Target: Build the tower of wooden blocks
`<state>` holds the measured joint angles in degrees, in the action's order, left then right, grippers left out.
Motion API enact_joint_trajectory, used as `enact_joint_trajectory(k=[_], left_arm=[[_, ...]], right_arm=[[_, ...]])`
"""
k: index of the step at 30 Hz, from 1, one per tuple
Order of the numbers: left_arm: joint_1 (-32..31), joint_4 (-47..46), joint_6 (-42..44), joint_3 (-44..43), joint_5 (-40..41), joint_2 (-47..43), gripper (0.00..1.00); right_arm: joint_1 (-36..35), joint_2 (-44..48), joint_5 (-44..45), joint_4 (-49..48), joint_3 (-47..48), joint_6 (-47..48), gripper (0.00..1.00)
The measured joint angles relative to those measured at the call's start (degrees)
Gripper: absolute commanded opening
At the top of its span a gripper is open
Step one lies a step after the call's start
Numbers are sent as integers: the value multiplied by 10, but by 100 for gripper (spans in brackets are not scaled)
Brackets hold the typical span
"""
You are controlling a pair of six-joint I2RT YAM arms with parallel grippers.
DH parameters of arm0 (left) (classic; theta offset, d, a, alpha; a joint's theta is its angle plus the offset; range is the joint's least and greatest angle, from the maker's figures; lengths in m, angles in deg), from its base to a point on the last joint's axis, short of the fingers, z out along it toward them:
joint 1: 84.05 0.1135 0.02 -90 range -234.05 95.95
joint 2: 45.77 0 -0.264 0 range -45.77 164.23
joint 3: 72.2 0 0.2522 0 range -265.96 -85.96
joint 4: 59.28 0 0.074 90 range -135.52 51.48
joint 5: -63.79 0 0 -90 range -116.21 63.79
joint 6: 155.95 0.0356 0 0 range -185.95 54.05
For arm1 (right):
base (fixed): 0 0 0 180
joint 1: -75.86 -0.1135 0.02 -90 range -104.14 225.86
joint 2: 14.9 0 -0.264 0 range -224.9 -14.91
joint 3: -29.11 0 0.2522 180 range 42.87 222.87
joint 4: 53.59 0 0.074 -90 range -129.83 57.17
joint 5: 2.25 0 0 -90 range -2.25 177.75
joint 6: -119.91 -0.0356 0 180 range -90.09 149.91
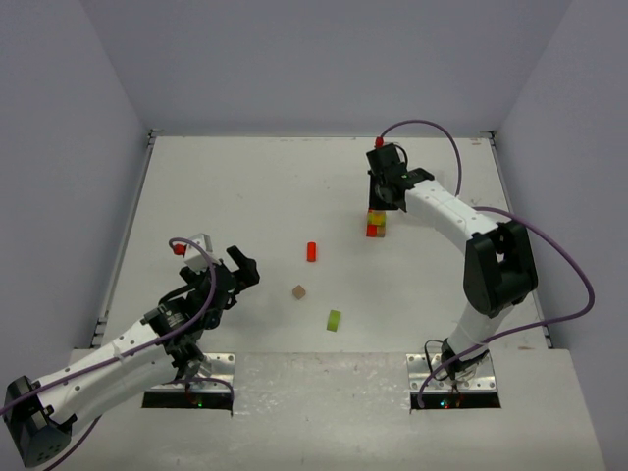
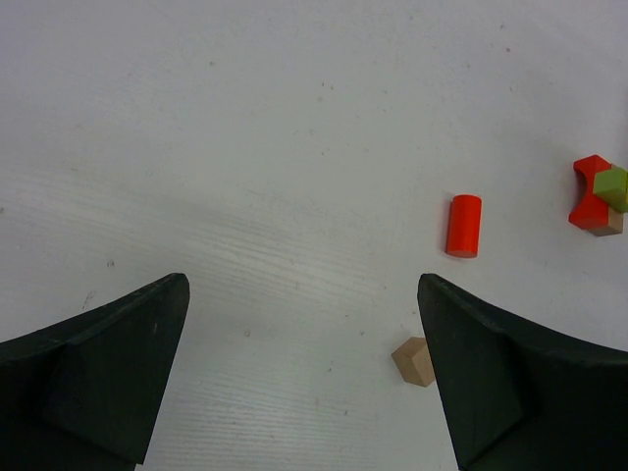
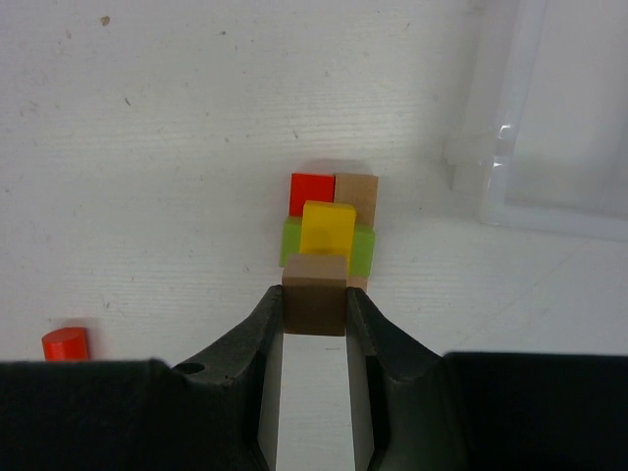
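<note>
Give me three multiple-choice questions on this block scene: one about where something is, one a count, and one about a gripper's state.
1. The red cylinder lies:
A) on the bare table, left of the tower
B) against the back wall
C) on the tower's top

2. Loose pieces away from the tower:
A) one
B) three
C) five

3. The right gripper is:
A) wide open and empty
B) shut on a brown block
C) out of view

Answers:
1 A: in the top view it lies alone on the table.
2 B: the cylinder, a brown cube and a green block.
3 B: in the right wrist view its jaws press both sides of the block.
</note>
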<state>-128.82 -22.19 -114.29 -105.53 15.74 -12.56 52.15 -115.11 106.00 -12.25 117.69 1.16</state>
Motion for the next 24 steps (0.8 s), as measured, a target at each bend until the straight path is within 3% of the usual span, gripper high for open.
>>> enact_joint_trajectory(k=[24], left_arm=[[0,0,0,0,1,2,100]], right_arm=[[0,0,18,-19,-22,-30,25]])
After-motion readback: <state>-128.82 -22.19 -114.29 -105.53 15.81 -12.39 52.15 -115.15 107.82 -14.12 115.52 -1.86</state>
